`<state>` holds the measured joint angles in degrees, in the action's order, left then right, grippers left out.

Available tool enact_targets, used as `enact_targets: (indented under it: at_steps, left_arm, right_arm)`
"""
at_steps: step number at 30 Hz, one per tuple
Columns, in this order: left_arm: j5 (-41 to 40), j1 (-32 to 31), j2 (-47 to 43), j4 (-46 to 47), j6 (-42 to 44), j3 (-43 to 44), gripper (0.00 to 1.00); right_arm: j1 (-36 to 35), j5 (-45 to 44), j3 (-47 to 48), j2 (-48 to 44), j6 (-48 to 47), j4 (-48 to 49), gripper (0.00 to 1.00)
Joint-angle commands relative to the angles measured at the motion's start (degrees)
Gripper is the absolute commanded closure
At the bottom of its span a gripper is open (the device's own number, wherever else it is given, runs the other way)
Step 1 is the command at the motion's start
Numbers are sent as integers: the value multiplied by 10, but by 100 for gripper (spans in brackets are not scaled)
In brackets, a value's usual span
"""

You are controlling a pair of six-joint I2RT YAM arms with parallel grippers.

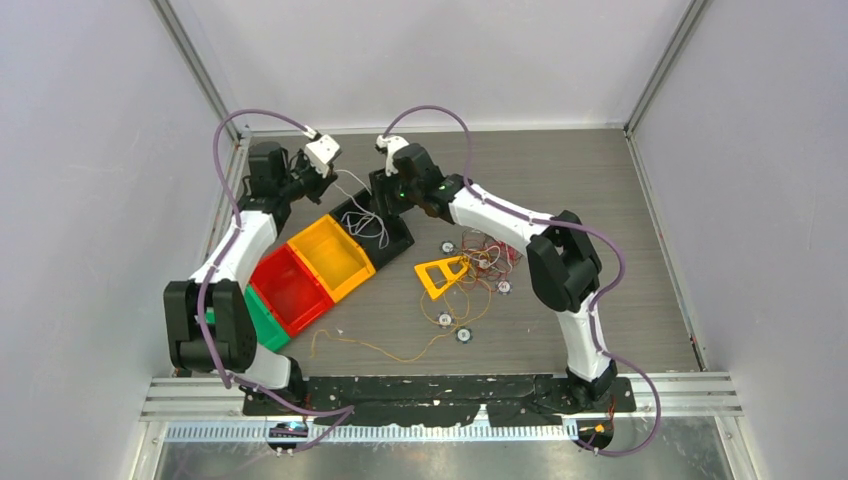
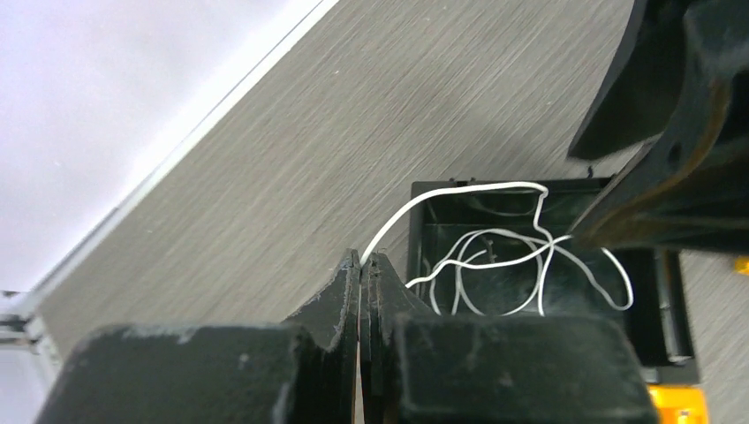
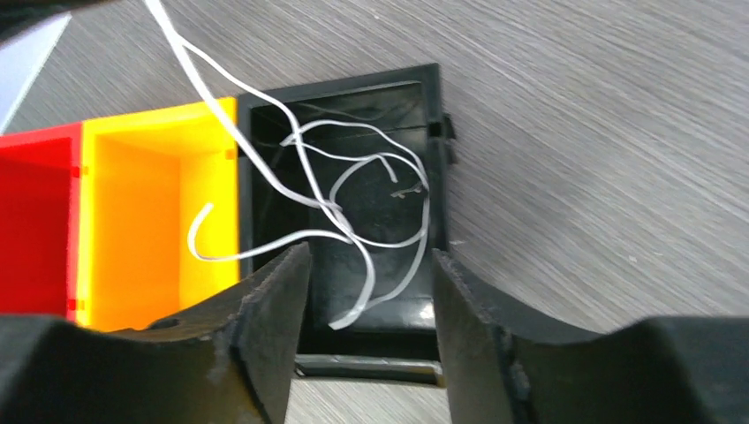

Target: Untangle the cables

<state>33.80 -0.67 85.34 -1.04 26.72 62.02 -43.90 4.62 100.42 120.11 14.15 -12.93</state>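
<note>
One white cable pinched, tangle top-view only

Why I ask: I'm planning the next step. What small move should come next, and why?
Probably carry the left gripper over the black bin and open it. Its jaws are shut on the white cable, whose loops mostly lie in that bin; the right gripper hangs open above it, holding nothing.

I see a yellow bin on the table. The red bin touches its near-left side, with the green bin beyond. The black bin touches its far-right side. An orange triangle lies to its right.
</note>
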Motion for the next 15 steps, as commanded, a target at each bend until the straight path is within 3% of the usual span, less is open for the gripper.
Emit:
enact_targets:
  at_steps: [1, 6, 15]
  left_arm:
    - [2, 4, -28, -42, 122, 7, 100]
    - [-19, -34, -35, -87, 189, 7, 100]
    - [-200, -143, 50, -125, 291, 4, 100]
  right_arm:
    - [24, 22, -26, -76, -22, 3, 37]
    - [34, 51, -74, -122, -41, -13, 31]
    - [99, 111, -123, -177, -48, -44, 30]
